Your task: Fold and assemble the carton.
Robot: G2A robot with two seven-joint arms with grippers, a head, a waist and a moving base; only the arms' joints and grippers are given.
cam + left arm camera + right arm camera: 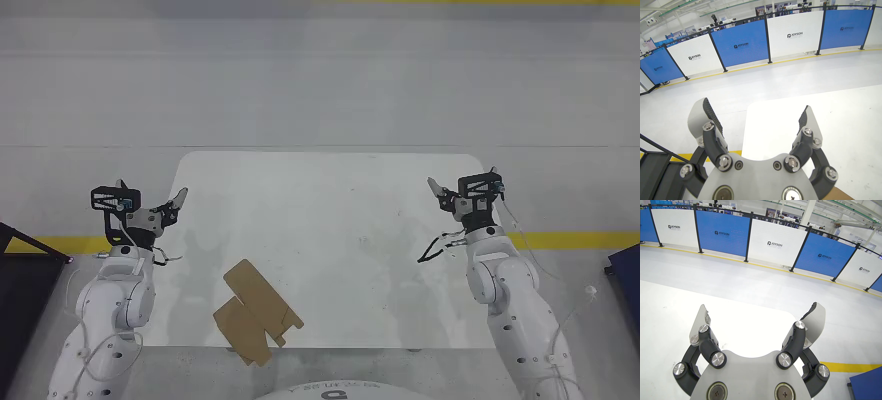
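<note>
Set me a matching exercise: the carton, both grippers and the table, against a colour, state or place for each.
1. carton
2. left gripper
3. right gripper
4. table

A. fingers open, at the table's right side
B. white, rounded corners
C. brown, lying flat at the table's near edge
D. fingers open, at the table's left side

Pairs: 1-C, 2-D, 3-A, 4-B

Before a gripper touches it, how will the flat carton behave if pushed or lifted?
The carton lies flat, thin brown board, so it is probably light and would slide on the smooth table, not tip. Lifted by one flap, it may bend at a crease. One corner seems past the table's near edge.
</note>
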